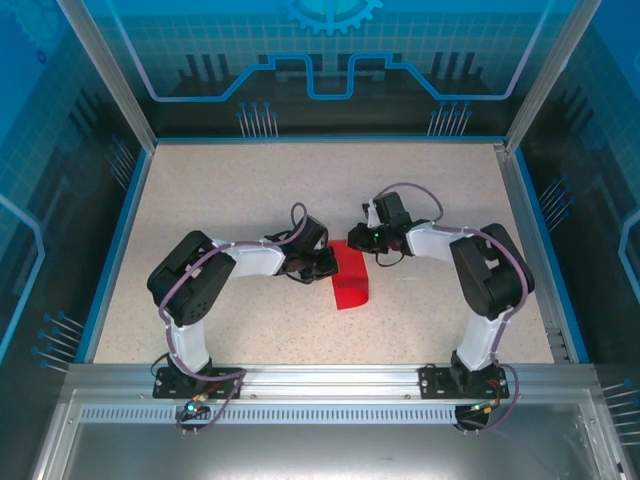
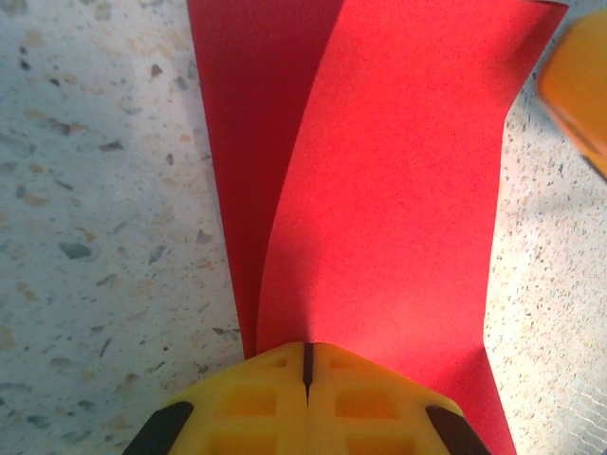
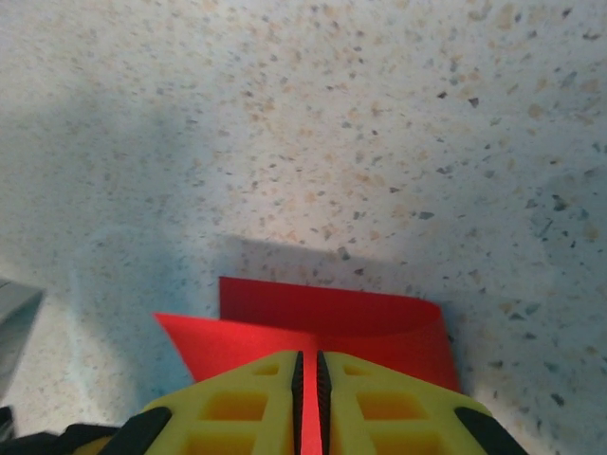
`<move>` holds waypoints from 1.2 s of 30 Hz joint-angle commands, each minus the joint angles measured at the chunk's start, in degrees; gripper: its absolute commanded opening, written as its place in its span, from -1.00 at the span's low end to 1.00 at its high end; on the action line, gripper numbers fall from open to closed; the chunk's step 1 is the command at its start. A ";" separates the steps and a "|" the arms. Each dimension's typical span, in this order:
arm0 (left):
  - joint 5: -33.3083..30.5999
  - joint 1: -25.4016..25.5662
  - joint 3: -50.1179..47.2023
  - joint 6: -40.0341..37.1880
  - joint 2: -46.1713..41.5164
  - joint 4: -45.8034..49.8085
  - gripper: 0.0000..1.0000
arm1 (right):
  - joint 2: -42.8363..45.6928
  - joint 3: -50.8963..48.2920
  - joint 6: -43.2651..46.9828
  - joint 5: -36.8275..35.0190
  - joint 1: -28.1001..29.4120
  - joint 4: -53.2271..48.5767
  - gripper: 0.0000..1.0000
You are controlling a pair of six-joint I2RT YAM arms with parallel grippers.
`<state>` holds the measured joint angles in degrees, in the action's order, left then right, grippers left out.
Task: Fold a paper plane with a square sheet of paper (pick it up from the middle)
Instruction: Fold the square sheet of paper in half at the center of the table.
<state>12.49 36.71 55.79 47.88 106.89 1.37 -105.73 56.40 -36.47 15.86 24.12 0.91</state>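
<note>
The square sheet of paper point(image 1: 352, 288) is bright red and lies mid-table, doubled over with its top layer bowed up. My right gripper point(image 1: 357, 240) is at its far end. In the right wrist view that gripper point(image 3: 306, 355) is slightly open over the sheet point(image 3: 379, 318), and a red strip shows between its pads. My left gripper point(image 1: 325, 265) is at the sheet's left side. In the left wrist view its jaws point(image 2: 307, 346) are shut, with no red in the slit. Their tips sit at the left edge of the paper point(image 2: 398, 190), where the two layers meet.
The speckled table point(image 1: 220, 200) is bordered by a blue rim and glass walls. An orange blur at the upper right of the left wrist view is a finger of the right gripper point(image 2: 579, 85). Both arm bases point(image 1: 190, 380) stand at the near edge.
</note>
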 commanded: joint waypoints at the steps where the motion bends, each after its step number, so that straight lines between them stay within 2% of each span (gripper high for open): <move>1: -2.04 0.29 -1.69 -1.52 3.42 10.64 -0.98 | -2.70 2.44 -0.75 0.21 0.38 -1.85 -0.72; 12: -2.14 0.30 -2.61 -1.34 3.41 10.41 -0.99 | -6.39 3.80 -3.16 -3.00 -4.80 -2.30 -0.72; 22: -2.15 0.38 -2.62 -1.41 3.50 10.24 -0.99 | -2.27 6.35 -2.05 -4.74 -6.93 -5.80 -0.72; 29: -2.21 0.42 -2.78 -1.47 3.47 10.07 -0.99 | 10.18 -1.24 -0.23 1.22 -5.69 -8.13 -0.70; 36: -2.41 0.47 -2.76 -1.48 3.17 10.06 -0.98 | 13.47 -9.39 0.00 10.51 -2.61 -11.97 -0.71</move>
<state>12.47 36.77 55.79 47.68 106.89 1.37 -92.12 50.92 -37.21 20.80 20.34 -6.31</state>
